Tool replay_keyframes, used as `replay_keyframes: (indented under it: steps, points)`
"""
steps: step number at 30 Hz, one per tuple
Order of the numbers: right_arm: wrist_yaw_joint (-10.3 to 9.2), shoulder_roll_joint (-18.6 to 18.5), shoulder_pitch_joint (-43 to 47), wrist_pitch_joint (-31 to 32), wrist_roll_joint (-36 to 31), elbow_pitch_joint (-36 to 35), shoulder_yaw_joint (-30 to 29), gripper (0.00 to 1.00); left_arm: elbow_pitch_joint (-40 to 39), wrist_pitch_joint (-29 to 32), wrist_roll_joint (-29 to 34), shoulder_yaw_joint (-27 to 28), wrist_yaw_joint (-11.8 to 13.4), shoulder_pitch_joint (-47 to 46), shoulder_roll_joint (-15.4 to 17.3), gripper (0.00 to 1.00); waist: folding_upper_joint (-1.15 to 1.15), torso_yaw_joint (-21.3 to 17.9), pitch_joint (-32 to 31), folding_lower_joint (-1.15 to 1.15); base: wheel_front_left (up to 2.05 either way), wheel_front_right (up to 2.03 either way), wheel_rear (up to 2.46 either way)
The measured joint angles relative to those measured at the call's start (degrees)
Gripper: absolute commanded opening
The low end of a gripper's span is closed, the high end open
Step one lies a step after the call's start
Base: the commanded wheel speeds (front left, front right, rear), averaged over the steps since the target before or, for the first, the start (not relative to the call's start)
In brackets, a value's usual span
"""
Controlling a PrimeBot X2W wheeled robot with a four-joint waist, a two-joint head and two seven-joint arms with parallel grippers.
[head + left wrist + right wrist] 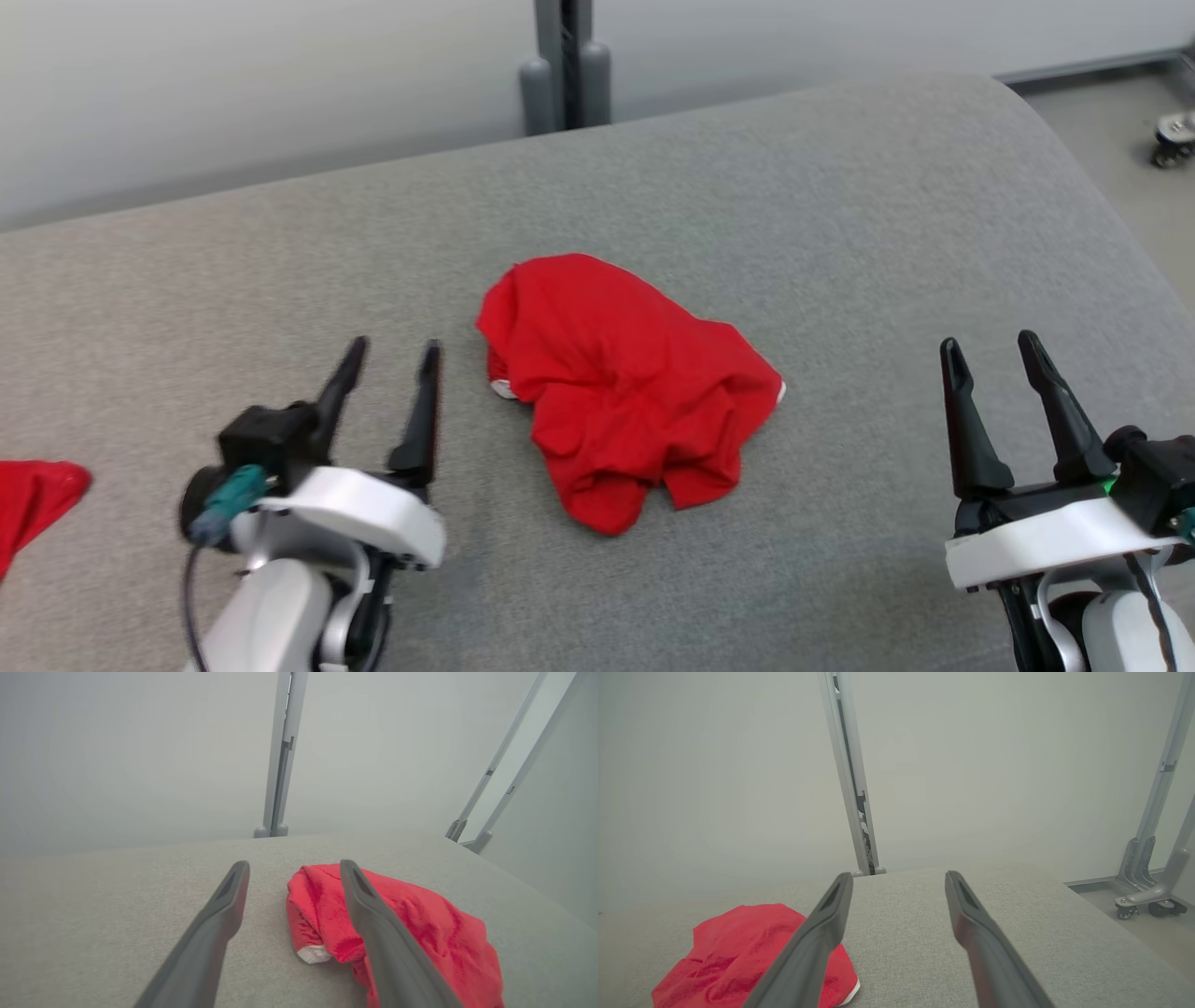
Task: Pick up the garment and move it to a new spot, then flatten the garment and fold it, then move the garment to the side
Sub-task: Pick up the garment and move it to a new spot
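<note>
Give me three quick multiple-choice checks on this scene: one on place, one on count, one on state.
1. Where is the red garment?
A) on the grey padded surface, between the left pincer and the right pincer
B) hanging from a pincer
C) on the floor

2. How many separate red pieces show in the head view?
A) one
B) two
C) four

3. The left pincer is:
A) shut on the garment
B) open, holding nothing
C) shut, empty

Key:
1 A: it lies crumpled, apart from both pincers.
2 B: the garment plus a red cloth at the left edge.
3 B: its fingers stand apart.
</note>
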Motion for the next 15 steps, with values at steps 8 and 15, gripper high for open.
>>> replay_keyframes:
  steps: [8,15]
  points:
    - [0.00,0.0,2.2,2.0,-1.7,-0.8,-0.1,1.00,-4.0,-1.4,-2.7,7.2,3.9,6.2,5.2,1.00,0.00,4.4,-3.8,0.00,0.00,0.00,0.00]
    - [0.00,-0.1,3.9,3.6,-2.5,-0.8,0.4,1.00,-8.2,-0.9,-3.1,10.0,6.5,12.4,8.3,1.00,0.00,6.9,-7.1,0.00,0.00,0.00,0.00]
